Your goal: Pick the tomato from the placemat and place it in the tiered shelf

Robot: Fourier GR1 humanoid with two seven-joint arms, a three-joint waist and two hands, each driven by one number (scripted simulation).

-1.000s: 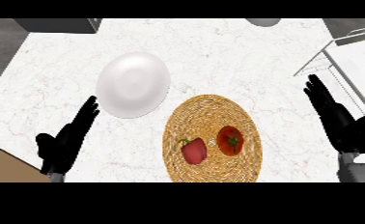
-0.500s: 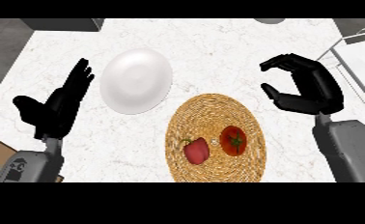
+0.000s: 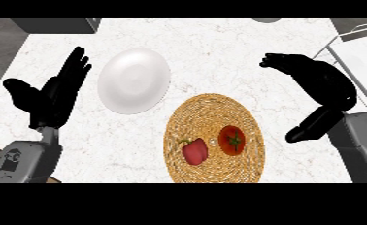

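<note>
Tomato (image 3: 232, 139) skin is seen as glossy red, round, with a dark green star-shaped stem on top; it is set on the right half of the placemat (image 3: 215, 112), just beside a duller red pepper (image 3: 194, 152). The placemat is round, woven of straw-coloured fibre in coiled rings. A smooth white plate (image 3: 133, 80) is laid to its upper left on the marbled white counter (image 3: 215, 44). The right hand (image 3: 319, 81) is held above the counter right of the mat, fingers curved, thumb spread, nothing grasped. The left hand (image 3: 54, 98) is shown open, fingers straight, left of the plate.
</note>
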